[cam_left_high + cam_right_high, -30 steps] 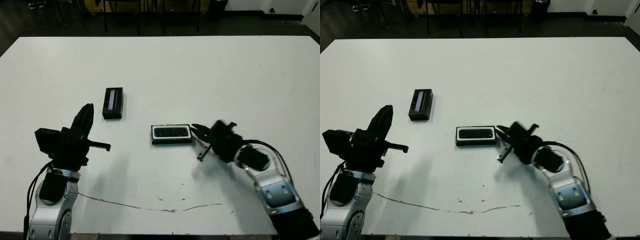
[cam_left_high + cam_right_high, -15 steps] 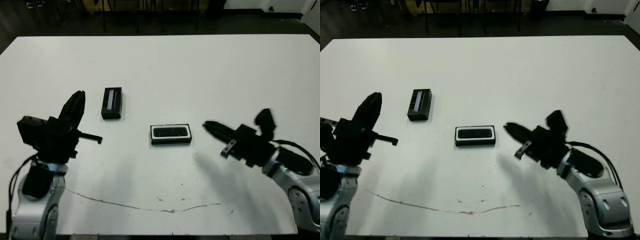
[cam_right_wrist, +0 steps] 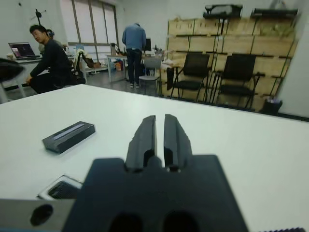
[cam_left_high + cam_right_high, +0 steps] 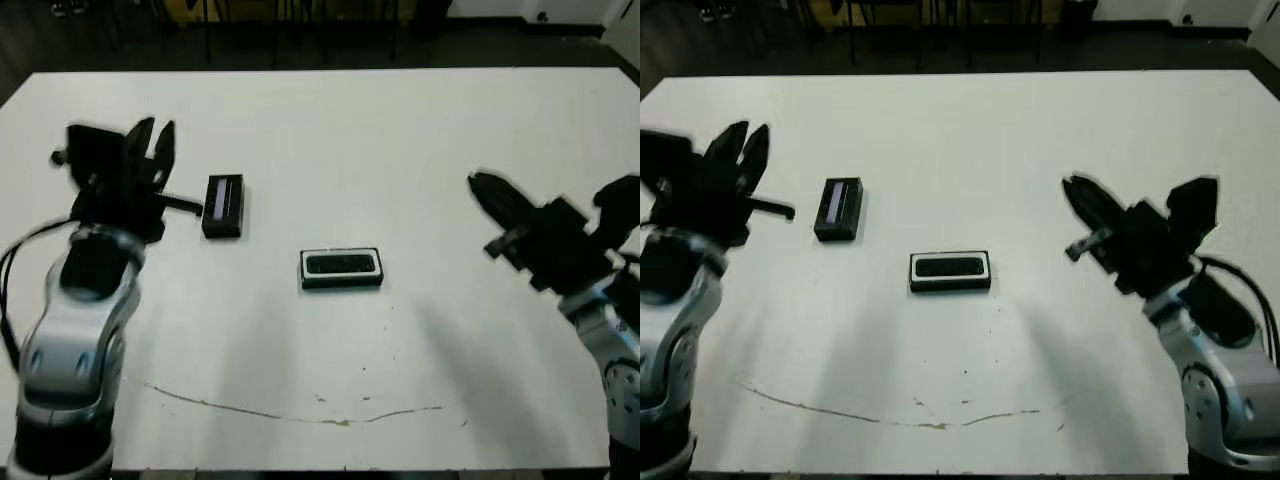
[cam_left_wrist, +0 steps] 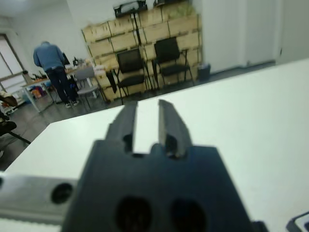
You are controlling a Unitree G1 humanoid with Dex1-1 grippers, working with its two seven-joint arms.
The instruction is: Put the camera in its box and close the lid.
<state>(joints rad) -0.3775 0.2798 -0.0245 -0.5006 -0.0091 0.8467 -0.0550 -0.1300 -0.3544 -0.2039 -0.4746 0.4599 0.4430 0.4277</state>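
Head views: the white bench (image 4: 330, 150) carries two small things near its middle. The box (image 4: 341, 269) lies with its long axis running from 9 to 3 o'clock, white lining showing as a thin frame around the camera (image 4: 341, 265), which sits inside it along the same axis, ribbed face up. The lid (image 4: 223, 206) lies apart from the box toward 10 o'clock, its long axis running 12 to 6, the pale stripe running the same way along its top. The left gripper (image 4: 152, 140) is raised just beside the lid at its 9 o'clock side, not touching it, its two black fingers pointing toward 12 with a clear gap between them. The right gripper (image 4: 490, 192) hangs well apart from the box toward 2 o'clock, pointing toward 10; its jaws look nearly pressed together.

Left wrist view: the left gripper's fingers (image 5: 169, 126) stand slightly spread, holding nothing, over bare white bench. Beyond the bench are chairs, stacked cartons and a person (image 5: 54, 70) standing with their back turned.

Right wrist view: the right fingers (image 3: 144, 137) are almost shut, only a thin slit between them, pinching nothing. The lid (image 3: 69, 136) and a corner of the box (image 3: 60, 188) show beyond them. A seated person (image 3: 48, 60) and a standing one (image 3: 134, 46) are at desks behind.
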